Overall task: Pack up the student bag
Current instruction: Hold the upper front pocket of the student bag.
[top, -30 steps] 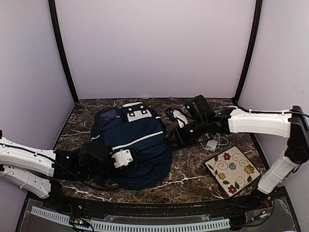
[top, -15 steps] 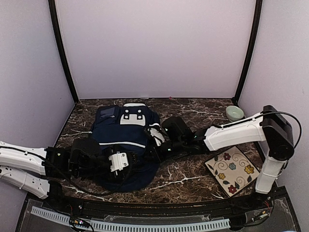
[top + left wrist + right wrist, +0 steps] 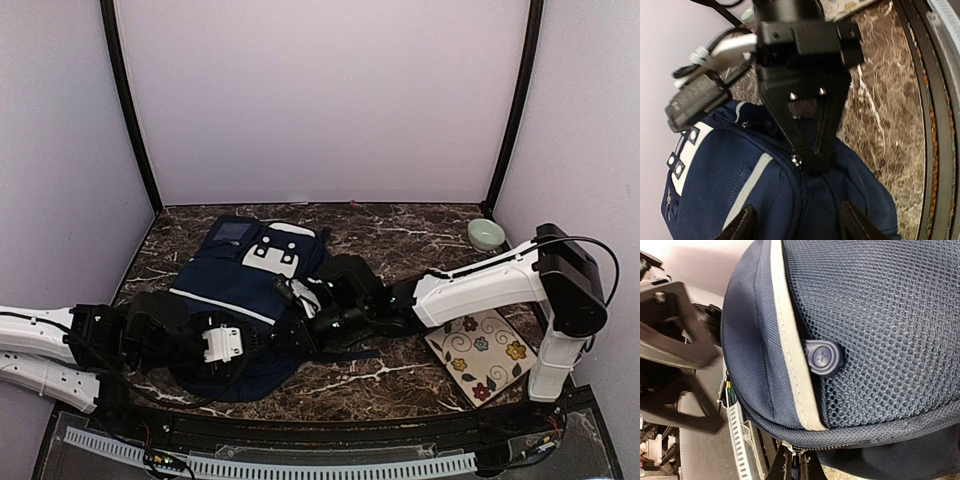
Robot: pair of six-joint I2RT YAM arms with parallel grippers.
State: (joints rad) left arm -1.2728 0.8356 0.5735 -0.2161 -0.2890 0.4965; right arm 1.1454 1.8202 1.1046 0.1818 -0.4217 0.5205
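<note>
The student bag (image 3: 240, 285) lies flat on the marble table, navy with white stripes and a pale patch at its far end. My left gripper (image 3: 250, 345) hangs over the bag's near end. Its fingers (image 3: 742, 227) stand apart above the blue fabric (image 3: 715, 190), holding nothing. My right gripper (image 3: 292, 320) reaches in from the right. It is shut on the small metal zipper pull (image 3: 790, 447) at the bag's seam, and the left wrist view shows that pull (image 3: 796, 160) at the tips of the right fingers. Mesh fabric (image 3: 880, 305) fills the right wrist view.
A floral tile (image 3: 480, 350) lies at the right front of the table. A pale green bowl (image 3: 486, 234) stands at the back right corner. Purple walls close in the table on three sides, and a black rail runs along the near edge.
The right arm swung left and now grips the zipper pull at the bag's near right side. The bag shifted left and turned. My left gripper opened and drew back to the left.
</note>
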